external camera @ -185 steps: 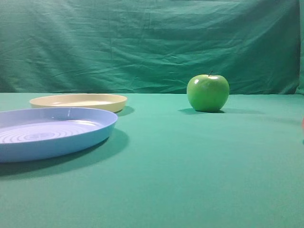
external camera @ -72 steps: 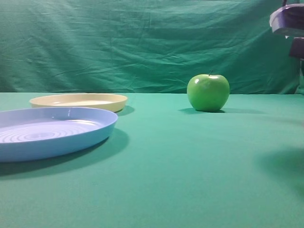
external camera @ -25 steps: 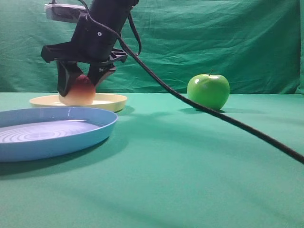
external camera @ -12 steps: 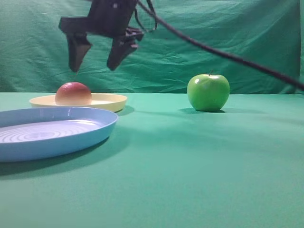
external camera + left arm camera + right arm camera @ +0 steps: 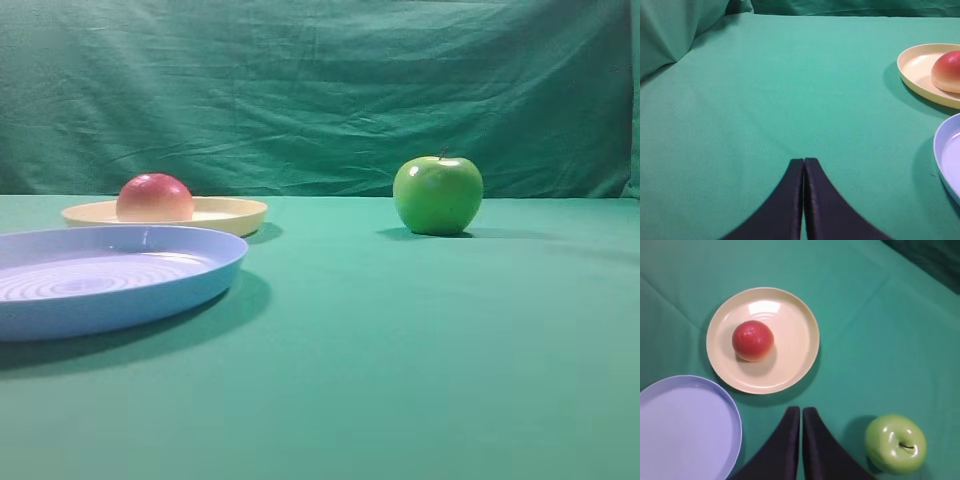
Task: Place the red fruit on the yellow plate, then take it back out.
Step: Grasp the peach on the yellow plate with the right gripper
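Note:
The red fruit (image 5: 154,198) lies on the left half of the yellow plate (image 5: 225,213), free of any grip. From high above, the right wrist view shows the fruit (image 5: 752,340) inside the yellow plate (image 5: 795,335), with my right gripper (image 5: 801,410) shut and empty well above the cloth. My left gripper (image 5: 804,161) is shut and empty, low over bare cloth; the plate (image 5: 915,70) and the fruit (image 5: 947,71) show at its far right. Neither arm appears in the exterior view.
A light blue ringed plate (image 5: 190,275) sits in front of the yellow one; its rim (image 5: 730,410) nearly meets it in the right wrist view. A green apple (image 5: 438,194) stands right of centre. Green cloth covers table and backdrop.
The right gripper let go of the red fruit on the yellow plate, rose out of the exterior view and shut empty. The fruit has stayed on the plate.

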`<state>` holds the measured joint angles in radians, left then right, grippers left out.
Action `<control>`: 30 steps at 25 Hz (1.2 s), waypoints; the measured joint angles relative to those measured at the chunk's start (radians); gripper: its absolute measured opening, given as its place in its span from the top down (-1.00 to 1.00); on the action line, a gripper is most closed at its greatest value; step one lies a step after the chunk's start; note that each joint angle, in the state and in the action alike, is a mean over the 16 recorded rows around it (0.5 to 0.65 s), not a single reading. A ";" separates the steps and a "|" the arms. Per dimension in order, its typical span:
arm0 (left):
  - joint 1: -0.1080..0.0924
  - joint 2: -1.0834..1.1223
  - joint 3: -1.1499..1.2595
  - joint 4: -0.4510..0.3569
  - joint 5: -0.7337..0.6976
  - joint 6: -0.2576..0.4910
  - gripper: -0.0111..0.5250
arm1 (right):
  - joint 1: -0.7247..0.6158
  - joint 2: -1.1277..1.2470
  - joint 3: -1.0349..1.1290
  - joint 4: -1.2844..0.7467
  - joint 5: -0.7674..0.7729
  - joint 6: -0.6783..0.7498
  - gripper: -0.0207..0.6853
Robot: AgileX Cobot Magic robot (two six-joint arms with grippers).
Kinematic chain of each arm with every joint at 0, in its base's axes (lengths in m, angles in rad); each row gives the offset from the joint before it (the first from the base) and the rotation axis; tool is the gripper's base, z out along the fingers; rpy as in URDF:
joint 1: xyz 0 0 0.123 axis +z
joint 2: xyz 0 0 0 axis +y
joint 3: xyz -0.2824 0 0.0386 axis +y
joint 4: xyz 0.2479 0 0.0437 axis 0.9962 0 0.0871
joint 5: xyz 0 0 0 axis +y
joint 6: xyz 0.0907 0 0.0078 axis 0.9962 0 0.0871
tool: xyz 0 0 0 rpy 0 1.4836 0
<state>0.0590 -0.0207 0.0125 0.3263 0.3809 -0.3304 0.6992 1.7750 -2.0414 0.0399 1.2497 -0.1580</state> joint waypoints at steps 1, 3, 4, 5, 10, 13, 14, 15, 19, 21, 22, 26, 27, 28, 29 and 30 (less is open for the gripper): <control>0.000 0.000 0.000 0.000 0.000 0.000 0.96 | -0.002 -0.035 0.030 -0.001 -0.004 0.005 0.94; 0.000 0.000 0.000 0.000 0.000 0.000 0.96 | -0.006 -0.108 0.101 -0.002 -0.019 0.012 0.94; 0.000 0.000 0.000 0.000 0.000 0.000 0.96 | -0.007 -0.147 0.142 -0.002 -0.030 0.014 0.94; 0.000 0.000 0.000 0.000 0.000 0.000 0.96 | -0.008 -0.187 0.186 -0.001 -0.044 0.016 0.94; 0.000 0.000 0.000 0.000 0.000 0.000 0.96 | -0.008 -0.394 0.443 0.008 -0.140 0.022 0.94; 0.000 0.000 0.000 0.000 0.000 0.000 0.96 | -0.008 -0.517 0.598 0.017 -0.210 0.027 0.94; 0.000 0.000 0.000 0.000 0.000 0.000 0.96 | -0.008 -0.557 0.646 0.020 -0.234 0.029 0.94; 0.000 0.000 0.000 0.000 0.000 0.000 0.96 | -0.008 -0.597 0.693 0.023 -0.259 0.031 0.94; 0.000 0.000 0.000 0.000 0.000 0.000 0.96 | -0.008 -0.750 0.858 0.030 -0.352 0.038 0.94; 0.000 0.000 0.000 0.000 0.000 0.000 0.96 | -0.008 -0.821 0.930 0.030 -0.392 0.043 0.94; 0.000 0.000 0.000 0.000 0.000 0.000 0.96 | -0.008 -0.855 0.962 0.028 -0.410 0.048 0.94; 0.000 0.000 0.000 0.000 0.000 0.000 0.96 | -0.011 -0.982 1.074 0.000 -0.474 0.084 0.94; 0.000 0.000 0.000 0.000 0.000 0.000 0.96 | -0.015 -1.012 1.102 -0.010 -0.492 0.097 0.94; 0.000 0.000 0.000 0.000 0.000 0.000 0.96 | -0.022 -1.041 1.130 -0.021 -0.513 0.110 0.94; 0.000 0.000 0.000 0.000 0.000 0.000 0.96 | -0.031 -1.070 1.158 -0.031 -0.535 0.123 0.94; 0.000 0.000 0.000 0.000 0.000 0.000 0.96 | -0.043 -1.099 1.188 -0.042 -0.559 0.137 0.94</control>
<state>0.0590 -0.0207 0.0125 0.3263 0.3809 -0.3304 0.6566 0.6764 -0.8534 -0.0021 0.6904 -0.0211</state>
